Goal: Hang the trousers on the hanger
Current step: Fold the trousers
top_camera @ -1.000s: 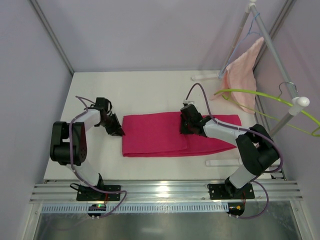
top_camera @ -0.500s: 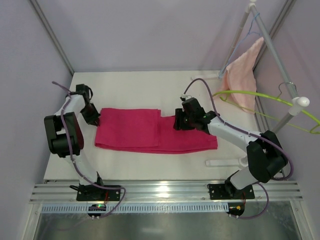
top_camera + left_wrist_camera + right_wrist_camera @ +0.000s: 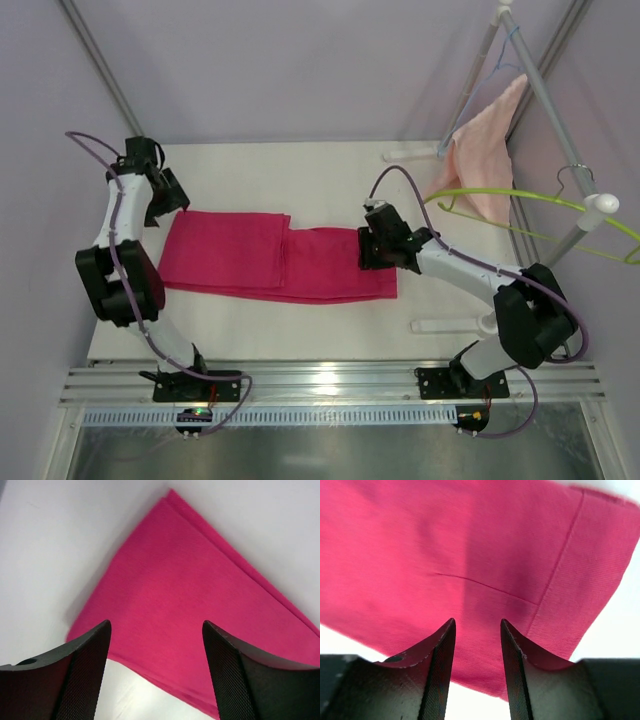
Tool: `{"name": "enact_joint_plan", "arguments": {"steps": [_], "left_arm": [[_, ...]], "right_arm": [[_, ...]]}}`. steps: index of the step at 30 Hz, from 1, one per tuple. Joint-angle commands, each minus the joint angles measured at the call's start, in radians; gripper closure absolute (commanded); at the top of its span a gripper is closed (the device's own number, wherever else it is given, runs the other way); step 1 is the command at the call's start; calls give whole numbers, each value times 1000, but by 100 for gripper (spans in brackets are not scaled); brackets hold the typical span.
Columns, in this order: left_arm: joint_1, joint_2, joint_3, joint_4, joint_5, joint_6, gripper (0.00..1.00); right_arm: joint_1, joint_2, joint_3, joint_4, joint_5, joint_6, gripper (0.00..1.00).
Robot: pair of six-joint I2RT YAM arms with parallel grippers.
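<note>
The magenta trousers (image 3: 270, 255) lie folded in a long flat strip across the white table. Just off their far left corner hovers my left gripper (image 3: 168, 203), open wide with nothing between its fingers; in the left wrist view the trousers' corner (image 3: 200, 585) lies beyond the left gripper (image 3: 156, 626). My right gripper (image 3: 368, 252) stands over the strip's right end, jaws a little apart above the trousers (image 3: 470, 545), holding nothing in the right wrist view (image 3: 477, 623). The lime-green hanger (image 3: 500, 192) hangs from the rack at the right, away from both grippers.
A pale pink towel (image 3: 487, 140) and a thin light-blue wire hanger (image 3: 508, 45) hang on the slanted rack pole (image 3: 545, 95) at the back right. The rack's white foot bars (image 3: 445, 325) lie on the table (image 3: 300, 180) near the right arm. Walls close in on both sides.
The trousers have slid left across the table. My left gripper moved left and back, let go of their left end and opened. My right gripper has stayed over the right part.
</note>
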Motion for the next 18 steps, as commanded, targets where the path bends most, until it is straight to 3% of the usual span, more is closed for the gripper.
{"name": "enact_joint_plan", "arguments": {"steps": [1, 3, 6, 12, 18], "left_arm": [[-73, -216, -103, 92, 233, -41, 26], [-135, -273, -212, 160, 320, -58, 23], [-158, -253, -301, 194, 341, -83, 23], [-138, -127, -301, 192, 364, -95, 22], [-126, -2, -277, 223, 331, -140, 22]], "right_arm": [[4, 55, -88, 36, 96, 14, 56], [6, 86, -113, 56, 111, 40, 57], [4, 111, -93, 19, 128, 50, 57], [3, 31, 97, -62, 159, 39, 57], [-13, 212, 273, -49, 263, 82, 57]]}}
